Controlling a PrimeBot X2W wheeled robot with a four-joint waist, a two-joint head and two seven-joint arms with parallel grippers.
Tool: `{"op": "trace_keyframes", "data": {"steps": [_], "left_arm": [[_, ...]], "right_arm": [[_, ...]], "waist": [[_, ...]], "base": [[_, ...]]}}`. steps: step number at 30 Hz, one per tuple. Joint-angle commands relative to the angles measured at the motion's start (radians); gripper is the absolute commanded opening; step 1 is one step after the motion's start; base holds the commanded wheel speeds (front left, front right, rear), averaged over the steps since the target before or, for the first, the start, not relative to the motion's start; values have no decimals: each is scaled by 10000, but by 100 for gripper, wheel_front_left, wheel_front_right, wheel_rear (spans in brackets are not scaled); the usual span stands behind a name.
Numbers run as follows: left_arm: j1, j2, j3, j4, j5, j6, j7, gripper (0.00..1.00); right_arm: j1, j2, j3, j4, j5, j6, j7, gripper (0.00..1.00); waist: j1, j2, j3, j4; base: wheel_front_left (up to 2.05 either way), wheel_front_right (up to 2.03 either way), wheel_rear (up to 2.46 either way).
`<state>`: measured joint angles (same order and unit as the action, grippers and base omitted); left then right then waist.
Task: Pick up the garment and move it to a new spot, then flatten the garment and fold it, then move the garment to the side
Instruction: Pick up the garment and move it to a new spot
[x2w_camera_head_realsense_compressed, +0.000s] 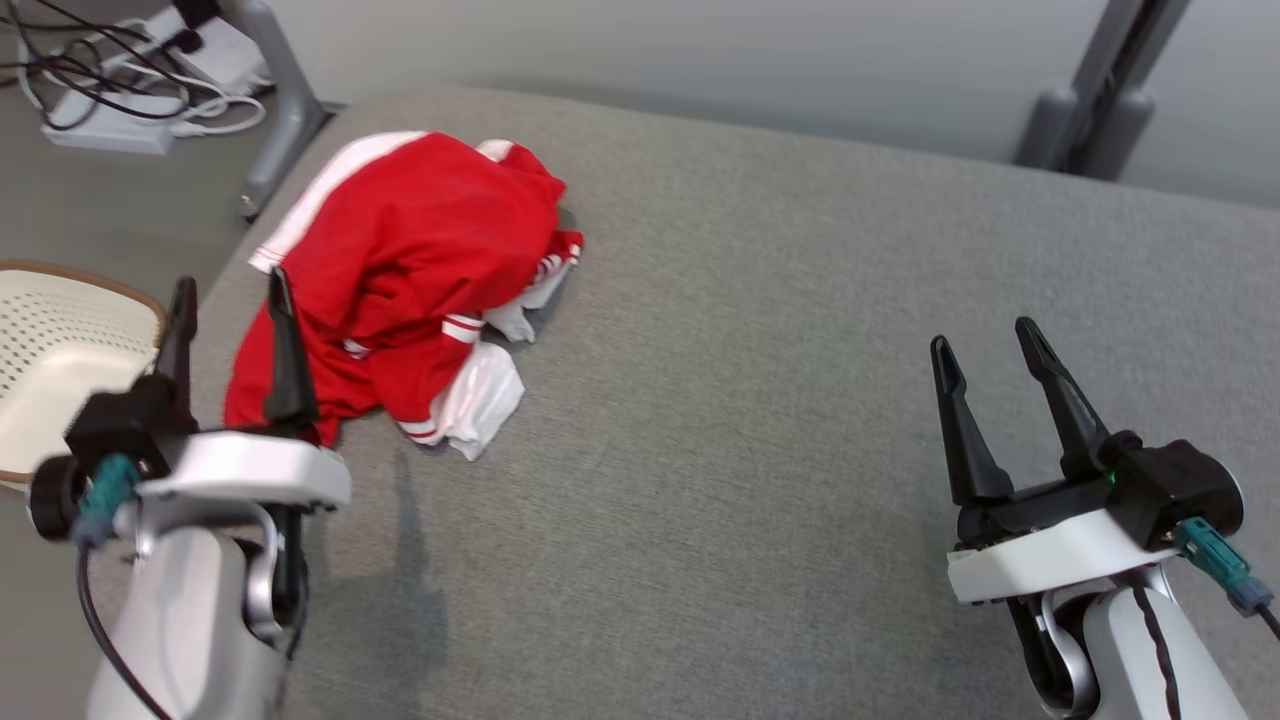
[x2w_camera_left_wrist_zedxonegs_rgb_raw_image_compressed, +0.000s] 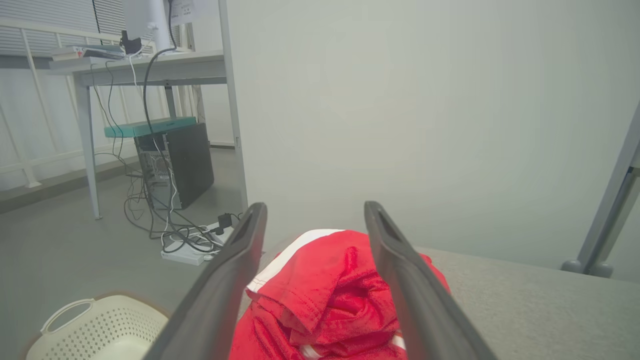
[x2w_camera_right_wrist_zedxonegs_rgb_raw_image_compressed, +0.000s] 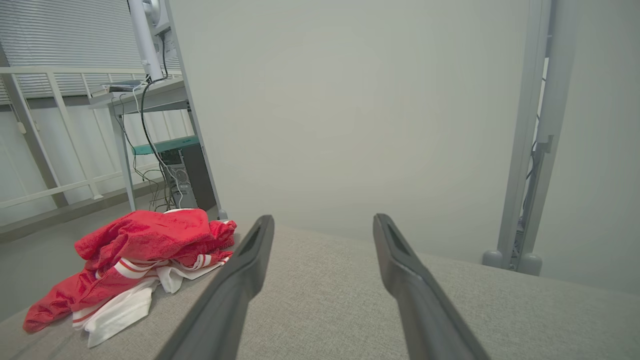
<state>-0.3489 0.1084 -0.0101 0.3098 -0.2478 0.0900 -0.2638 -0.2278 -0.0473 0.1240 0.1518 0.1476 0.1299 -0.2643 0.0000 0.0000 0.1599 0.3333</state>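
Left gripper, wide open and empty, hovers between a basket and the crumpled red garment, which lies on the grey pad's far-left part. Right gripper, well apart, gapes equally wide, holding nothing.

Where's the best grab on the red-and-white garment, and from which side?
Pinch the raised red fold atop the crumpled red-and-white garment, coming down from the near-left with the open left end effector: the heap bunches high there; its edges lie flat on the grey cushion.
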Motion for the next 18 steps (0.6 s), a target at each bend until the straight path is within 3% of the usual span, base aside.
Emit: {"op": "trace_keyframes", "data": {"steps": [1, 5, 9, 14, 18], "left_arm": [[-391, 143, 23, 351, -90, -179, 145, 100], [-2012, 891, 188, 1681, -337, -713, 729, 100], [-3263, 1411, -134, 2937, -297, -1259, 1971, 100], [-4351, 1782, -344, 4311, -529, -1672, 3525, 100], [-4909, 2026, -528, 5127, -479, -1779, 4156, 100]], "right_arm": [[-121, -65, 2, -74, -91, 15, -9, 100], [-416, -155, 128, -239, -156, 15, -9, 100], [-631, -245, 195, -354, -147, 15, -9, 100], [-813, -319, 388, -454, -115, 15, -9, 100], [-935, -349, 487, -487, -71, 15, -9, 100]], "waist": [[0, 0, 636, -550], [0, 0, 1185, -913], [0, 0, 1596, -1170], [0, 0, 1982, -1478], [0, 0, 2202, -1714]], "base": [[0, 0, 0], [0, 0, 0], [0, 0, 0], [0, 0, 0], [0, 0, 0]]}}
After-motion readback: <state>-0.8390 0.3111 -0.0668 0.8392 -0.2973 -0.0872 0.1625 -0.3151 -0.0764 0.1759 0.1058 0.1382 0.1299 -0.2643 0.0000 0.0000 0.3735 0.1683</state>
